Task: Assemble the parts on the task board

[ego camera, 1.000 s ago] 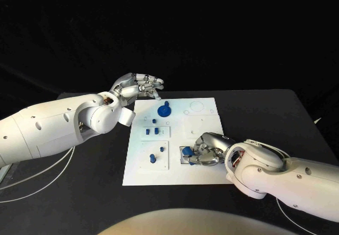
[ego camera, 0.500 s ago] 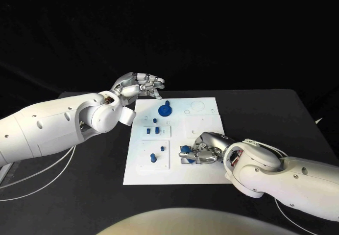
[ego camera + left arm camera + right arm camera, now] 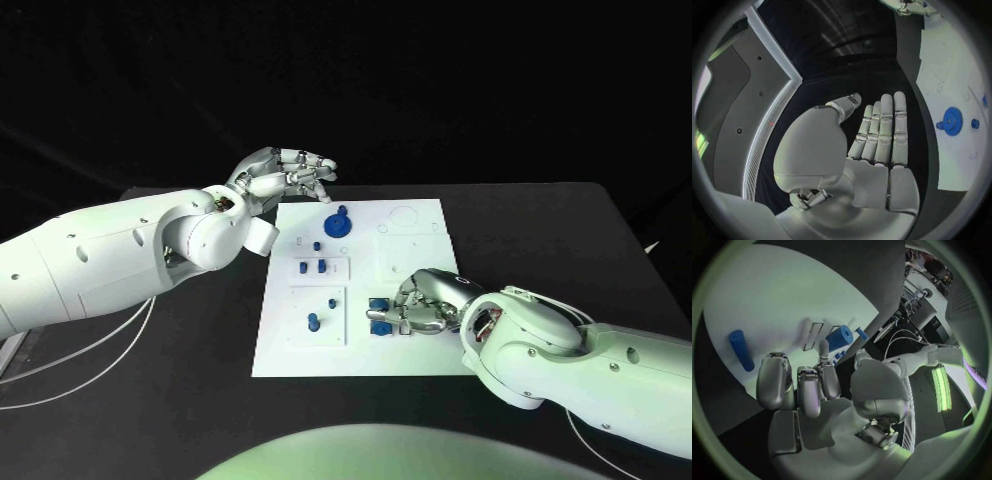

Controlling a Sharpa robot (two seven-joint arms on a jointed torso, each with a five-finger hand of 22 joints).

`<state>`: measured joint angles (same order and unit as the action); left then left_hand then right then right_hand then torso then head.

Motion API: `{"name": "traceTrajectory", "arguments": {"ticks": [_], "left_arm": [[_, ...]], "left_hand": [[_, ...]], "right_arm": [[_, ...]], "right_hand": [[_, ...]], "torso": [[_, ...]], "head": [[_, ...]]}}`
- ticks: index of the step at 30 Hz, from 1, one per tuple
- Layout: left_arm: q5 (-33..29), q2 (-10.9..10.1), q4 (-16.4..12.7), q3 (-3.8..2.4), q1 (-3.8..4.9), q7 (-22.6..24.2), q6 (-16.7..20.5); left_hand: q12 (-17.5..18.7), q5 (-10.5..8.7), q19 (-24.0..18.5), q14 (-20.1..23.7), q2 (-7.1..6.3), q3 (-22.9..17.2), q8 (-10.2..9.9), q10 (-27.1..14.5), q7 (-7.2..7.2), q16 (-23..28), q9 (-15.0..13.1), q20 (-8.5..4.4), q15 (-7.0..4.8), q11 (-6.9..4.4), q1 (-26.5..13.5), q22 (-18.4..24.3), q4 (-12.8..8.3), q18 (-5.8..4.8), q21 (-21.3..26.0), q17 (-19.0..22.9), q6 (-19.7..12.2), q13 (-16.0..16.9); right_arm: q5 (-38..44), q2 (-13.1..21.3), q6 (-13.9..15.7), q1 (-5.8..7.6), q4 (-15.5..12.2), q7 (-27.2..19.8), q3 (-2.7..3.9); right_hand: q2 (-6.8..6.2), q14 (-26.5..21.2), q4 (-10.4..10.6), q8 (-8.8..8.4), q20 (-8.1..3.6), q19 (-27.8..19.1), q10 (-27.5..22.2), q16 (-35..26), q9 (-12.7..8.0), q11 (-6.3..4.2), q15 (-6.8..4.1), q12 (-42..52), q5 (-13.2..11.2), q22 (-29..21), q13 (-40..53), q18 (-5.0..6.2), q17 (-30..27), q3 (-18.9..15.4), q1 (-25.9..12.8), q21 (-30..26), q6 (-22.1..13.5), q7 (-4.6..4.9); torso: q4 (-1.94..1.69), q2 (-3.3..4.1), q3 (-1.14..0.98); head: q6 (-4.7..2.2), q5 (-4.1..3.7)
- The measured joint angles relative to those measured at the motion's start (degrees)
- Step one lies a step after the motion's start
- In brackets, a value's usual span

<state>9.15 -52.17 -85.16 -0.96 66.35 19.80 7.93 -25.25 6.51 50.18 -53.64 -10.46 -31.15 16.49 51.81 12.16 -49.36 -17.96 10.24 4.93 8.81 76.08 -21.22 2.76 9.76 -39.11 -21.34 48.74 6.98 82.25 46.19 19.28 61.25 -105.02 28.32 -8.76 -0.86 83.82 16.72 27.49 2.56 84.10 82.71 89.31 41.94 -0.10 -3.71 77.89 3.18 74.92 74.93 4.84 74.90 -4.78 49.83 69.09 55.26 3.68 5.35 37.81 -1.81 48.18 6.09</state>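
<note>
gripping a blue part (image 3: 382,309), right hand (image 3: 421,305).

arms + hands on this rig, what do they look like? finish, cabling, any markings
Both arms are glossy white rounded shells with small dark holes. The left hand is pale grey with metal joints and the right hand is silver metal, both with segmented fingers, the left palm smooth and pale. White cables run beside the left arm; the right arm has a red-brown wrist ring. No visible markings.
</note>
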Motion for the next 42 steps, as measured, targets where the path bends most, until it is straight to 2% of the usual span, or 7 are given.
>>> {"name": "traceTrajectory", "arguments": {"ticks": [6,9,13,15,20,29,42], "left_arm": [[0.0,-0.1,0.02,0.0,0.0,-0.01,0.0],[0.0,-0.11,0.02,0.0,0.0,-0.01,0.0],[0.0,-0.1,0.03,0.0,0.0,-0.02,0.0],[0.0,-0.1,0.05,0.0,0.0,-0.02,0.0],[0.0,-0.08,0.1,0.0,0.0,-0.03,0.0],[0.0,-0.01,0.1,0.0,0.0,-0.03,-0.01],[0.0,0.0,0.13,0.0,0.0,-0.04,-0.03]], "left_hand": [[0.0,0.0,0.0,0.0,0.0,0.0,0.0,0.0,0.0,0.0,0.0,0.0,0.0,0.0,0.0,0.0,0.0,0.0,0.0,0.0,0.0,0.0],[0.0,0.0,0.0,0.0,0.0,0.0,0.0,0.0,0.0,0.0,0.01,0.0,0.0,0.0,0.0,0.0,0.0,0.0,0.0,0.0,0.0,0.0],[0.0,0.0,0.0,0.0,0.0,0.0,0.0,0.0,0.0,0.0,0.01,0.0,0.0,0.0,0.0,0.0,0.0,0.0,0.0,0.0,0.0,0.0],[0.0,0.0,0.0,0.0,0.0,0.0,0.0,0.0,0.0,0.0,0.01,0.0,0.0,0.0,0.0,0.0,0.0,0.0,0.0,0.0,0.0,0.0],[0.0,0.0,0.0,0.0,0.0,0.0,0.0,0.0,0.0,0.0,-0.04,0.0,0.0,0.0,0.0,-0.01,0.0,0.0,0.0,0.0,0.0,-0.01],[0.0,0.0,0.0,0.0,0.0,0.0,0.0,0.0,0.0,0.0,-0.03,0.0,0.0,0.0,0.0,-0.01,0.0,0.0,0.0,0.0,0.0,-0.01],[0.0,0.0,0.0,0.0,0.0,0.0,0.0,0.01,0.0,0.0,-0.02,0.0,0.0,0.0,0.0,-0.01,0.0,0.0,0.0,0.0,0.0,-0.01]], "right_arm": [[-0.03,1.98,0.41,0.0,-1.98,-0.88,0.0],[-0.12,2.56,0.43,0.02,-2.38,-1.21,0.0],[-0.24,3.39,0.29,0.04,-2.63,-1.88,0.0],[-0.31,3.56,0.18,0.04,-2.68,-2.17,0.0],[-0.49,3.48,-0.28,0.04,-2.45,-2.83,0.0],[-0.54,2.24,-0.64,0.05,-0.12,-3.03,-0.01],[-0.29,0.88,-0.58,0.03,1.8,-2.83,-0.02]], "right_hand": [[1.55,0.0,0.04,0.0,0.0,0.0,0.0,0.0,0.06,0.0,0.0,0.0,1.71,-0.01,0.0,0.0,0.0,-1.28,2.48,0.0,0.0,0.0],[1.71,0.0,-0.1,0.0,0.0,0.0,0.0,0.0,0.06,0.0,0.0,0.0,2.17,-0.01,0.0,0.0,0.04,-1.99,3.91,0.0,0.0,0.0],[2.22,0.0,-0.63,0.0,0.0,0.0,0.21,0.0,0.06,-0.21,0.0,0.0,5.53,-0.01,-0.01,0.0,0.05,-2.71,11.77,0.0,0.0,0.0],[2.73,0.14,-0.78,0.0,-0.11,-0.12,0.21,0.0,0.06,-0.21,-0.14,0.0,4.45,-0.01,0.01,0.0,0.05,-2.55,15.19,0.0,0.0,0.0],[3.48,0.21,-0.98,0.0,-0.21,-0.21,0.2,0.0,-0.12,-0.21,-0.2,0.02,3.59,-0.01,0.2,0.0,0.04,-2.25,18.16,0.0,0.0,0.0],[4.64,0.21,-0.43,0.0,-0.2,-0.21,0.5,0.0,-0.25,-0.5,-0.19,0.53,3.92,0.02,0.32,-0.01,0.04,-1.41,19.74,0.0,0.0,0.0],[5.14,0.21,-0.21,-0.01,-0.2,-0.21,0.5,0.0,-0.25,-0.5,-0.18,0.54,4.48,0.02,0.34,0.0,0.03,-1.19,20.24,0.0,0.0,0.0]], "torso": [[0.09,-0.01,0.0],[0.13,-0.01,0.0],[0.1,-0.02,-0.01],[0.07,-0.02,-0.02],[0.03,-0.02,-0.02],[-0.06,0.06,-0.01],[-0.07,0.06,-0.03]], "head": [[0.15,0.13],[0.1,0.14],[0.07,0.14],[0.08,0.13],[0.12,0.05],[0.03,-0.02],[0.35,0.26]]}}
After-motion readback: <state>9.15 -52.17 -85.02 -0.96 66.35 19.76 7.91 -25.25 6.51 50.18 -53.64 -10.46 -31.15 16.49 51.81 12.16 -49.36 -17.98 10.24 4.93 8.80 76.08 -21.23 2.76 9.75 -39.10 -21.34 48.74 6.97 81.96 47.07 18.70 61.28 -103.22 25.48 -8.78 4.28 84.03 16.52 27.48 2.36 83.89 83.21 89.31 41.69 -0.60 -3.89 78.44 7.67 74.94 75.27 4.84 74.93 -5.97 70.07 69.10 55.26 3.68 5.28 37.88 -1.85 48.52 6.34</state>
